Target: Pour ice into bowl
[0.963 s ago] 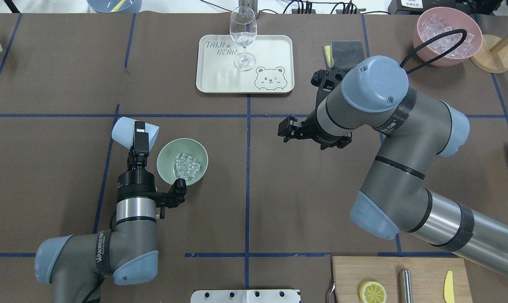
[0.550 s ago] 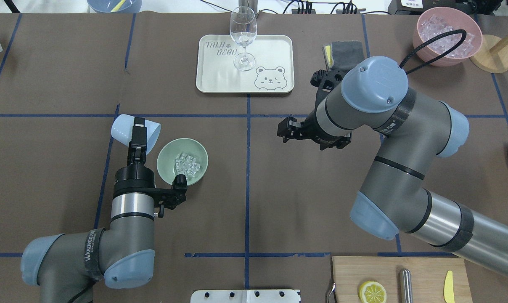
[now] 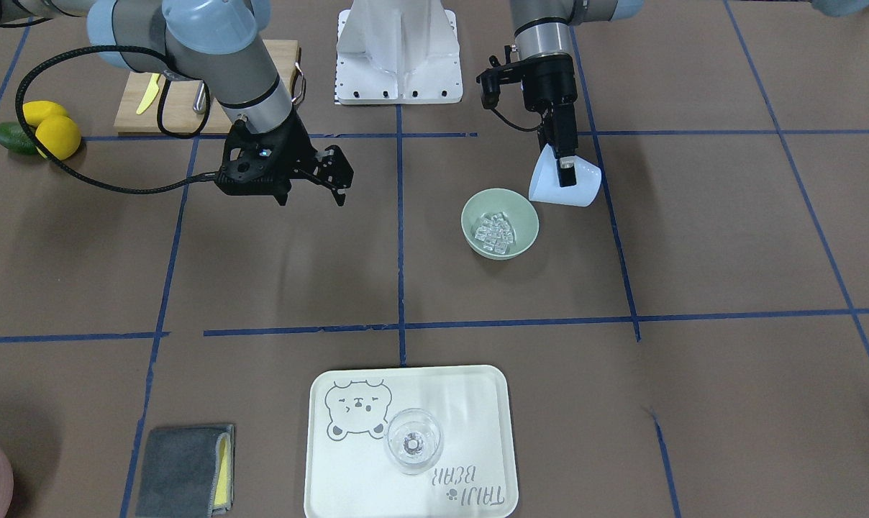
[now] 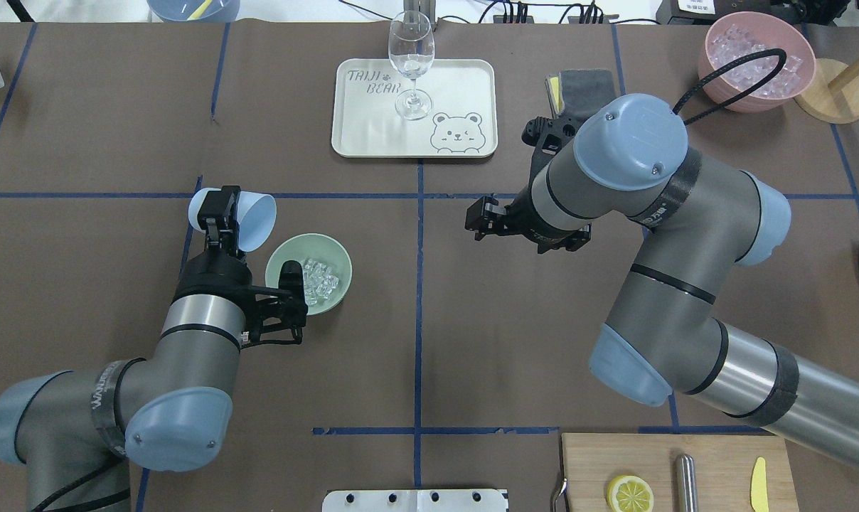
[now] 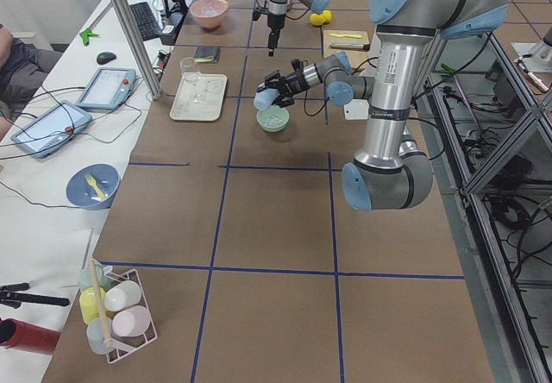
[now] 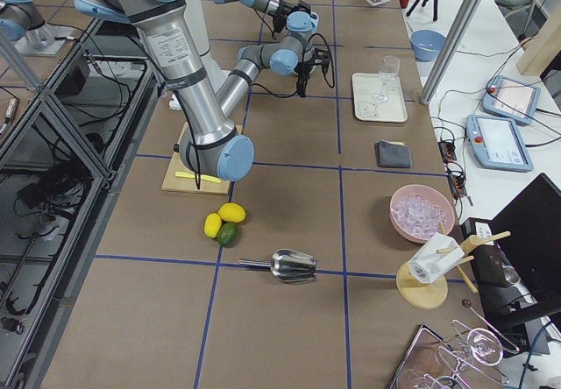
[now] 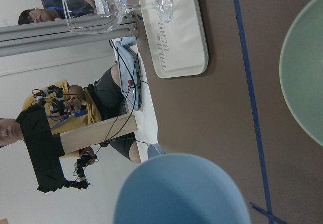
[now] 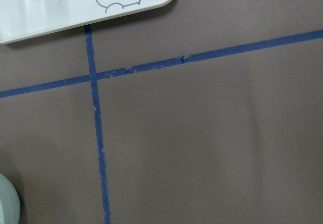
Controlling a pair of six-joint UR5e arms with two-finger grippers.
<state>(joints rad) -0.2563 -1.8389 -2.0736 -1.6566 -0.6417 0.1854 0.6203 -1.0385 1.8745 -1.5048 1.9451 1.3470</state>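
The pale sage-green bowl (image 4: 330,250) sits left of the table's middle and holds a cluster of clear ice cubes (image 4: 318,279). It also shows in the front view (image 3: 524,214) with the ice (image 3: 495,230) inside. My left gripper (image 4: 220,213) is shut on a light blue cup (image 4: 253,217), held tilted just beside the bowl's far-left rim, above the table. The left wrist view shows the cup (image 7: 181,193) and the bowl's edge (image 7: 303,72). My right gripper (image 4: 481,217) hangs open and empty right of the middle line.
A cream tray (image 4: 472,139) with a wine glass (image 4: 411,64) stands at the back middle. A grey cloth (image 4: 579,84) and a pink bowl of ice (image 4: 753,60) are at the back right. A cutting board (image 4: 714,462) with a lemon slice lies at the front right.
My left arm has swung its elbow left and turned its wrist, so the cup has rotated and shifted slightly away from me. The ice lies still in the bowl. The right arm has barely moved.
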